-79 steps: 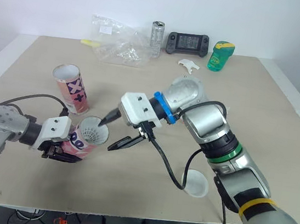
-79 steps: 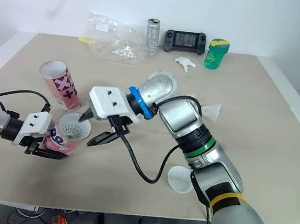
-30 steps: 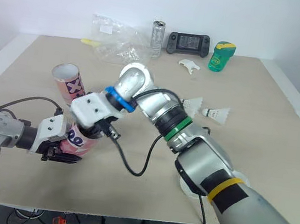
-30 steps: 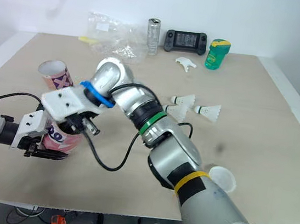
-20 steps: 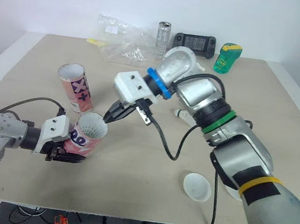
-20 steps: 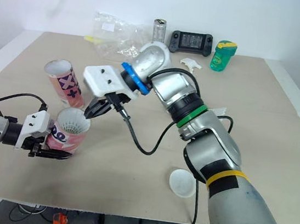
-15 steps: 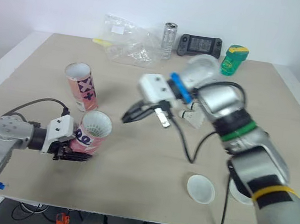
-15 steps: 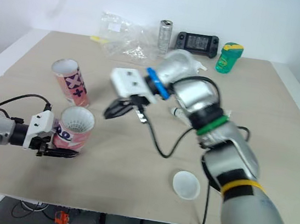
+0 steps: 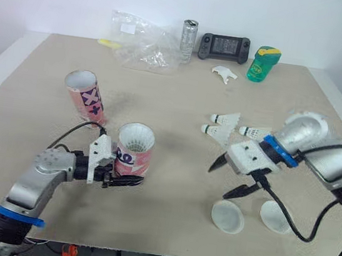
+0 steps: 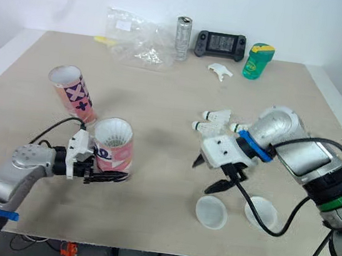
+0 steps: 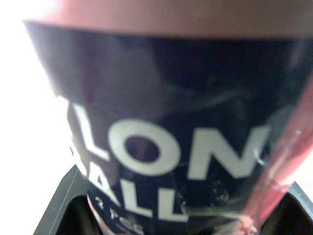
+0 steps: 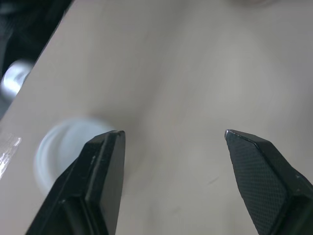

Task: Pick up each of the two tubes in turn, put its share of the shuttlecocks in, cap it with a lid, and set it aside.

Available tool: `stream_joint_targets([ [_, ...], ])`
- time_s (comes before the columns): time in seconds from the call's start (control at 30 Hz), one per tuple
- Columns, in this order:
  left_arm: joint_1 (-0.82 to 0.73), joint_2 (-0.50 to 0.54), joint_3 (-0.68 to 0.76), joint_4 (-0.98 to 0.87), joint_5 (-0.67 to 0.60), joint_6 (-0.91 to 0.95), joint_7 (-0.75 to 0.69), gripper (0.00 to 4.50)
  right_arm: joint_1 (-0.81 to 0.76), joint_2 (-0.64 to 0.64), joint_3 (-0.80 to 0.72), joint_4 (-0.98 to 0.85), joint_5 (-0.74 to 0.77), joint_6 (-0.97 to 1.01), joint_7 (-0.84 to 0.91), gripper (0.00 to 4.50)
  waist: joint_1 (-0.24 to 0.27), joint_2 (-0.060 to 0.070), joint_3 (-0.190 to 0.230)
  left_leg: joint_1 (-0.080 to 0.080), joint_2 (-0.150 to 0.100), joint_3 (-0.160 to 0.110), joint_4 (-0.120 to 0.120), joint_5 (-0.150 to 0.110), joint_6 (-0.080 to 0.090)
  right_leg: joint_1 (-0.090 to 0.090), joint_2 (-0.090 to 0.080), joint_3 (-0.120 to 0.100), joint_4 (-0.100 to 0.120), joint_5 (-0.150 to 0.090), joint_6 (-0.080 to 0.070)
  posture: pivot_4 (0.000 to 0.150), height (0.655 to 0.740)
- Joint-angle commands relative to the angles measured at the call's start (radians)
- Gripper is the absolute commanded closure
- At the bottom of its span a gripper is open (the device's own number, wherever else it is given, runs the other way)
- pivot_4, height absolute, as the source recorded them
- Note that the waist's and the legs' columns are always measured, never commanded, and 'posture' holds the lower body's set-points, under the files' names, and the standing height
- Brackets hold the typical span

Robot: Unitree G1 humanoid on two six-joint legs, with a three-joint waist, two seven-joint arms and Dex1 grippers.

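My left gripper is shut on the lower part of a pink tube that stands upright, with white shuttlecock feathers showing in its open mouth. The tube's dark label sits close between that gripper's fingers. A second pink tube stands open farther back on the left. Three shuttlecocks lie right of centre. My right gripper hangs open and empty just above two white lids near the front edge. One lid shows beside its finger in the right wrist view.
Along the back edge lie a clear plastic bag, a metal can, a black game controller, a green bottle and a small white piece. Bare tabletop separates the held tube from the shuttlecocks.
My right gripper pulled away from the held tube's mouth and swung right and forward to the lids, still open. The left gripper kept its hold and shifted the tube slightly right.
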Motion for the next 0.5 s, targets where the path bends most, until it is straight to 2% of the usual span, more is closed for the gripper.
stream_joint_targets([
  [0.03,0.014,-0.026,-0.041,0.06,0.061,-0.081,0.041,1.68,0.02,-0.006,-0.024,-0.029,-0.037,0.007,0.04,0.95,0.001,0.001,0.0,0.0,0.0,0.0,0.001,0.0,0.0,0.0,0.0,0.0,0.0,0.0,0.0,0.15,0.7236],
  [0.23,0.015,-0.084,-0.069,0.16,0.096,-0.178,0.075,1.68,0.085,0.053,-0.071,-0.016,-0.155,0.029,0.009,0.95,0.011,0.001,0.0,0.003,-0.002,-0.001,0.004,0.003,-0.002,0.006,-0.002,-0.001,-0.001,0.003,0.009,0.15,0.7236],
  [0.43,-0.001,-0.086,-0.068,0.204,0.09,-0.214,0.081,1.68,0.143,0.039,-0.092,-0.022,-0.213,-0.017,0.039,0.95,0.013,0.001,-0.001,0.004,-0.002,0.002,0.006,0.008,-0.005,0.006,-0.003,0.001,-0.002,0.006,0.008,0.15,0.7236],
  [0.5,-0.009,-0.086,-0.066,0.2,0.085,-0.208,0.085,1.68,0.147,0.038,-0.088,-0.021,-0.223,-0.028,0.04,1.48,0.013,0.002,-0.001,0.005,-0.001,0.003,0.006,0.008,-0.005,0.006,-0.003,0.001,-0.002,0.008,0.008,0.15,0.7236],
])
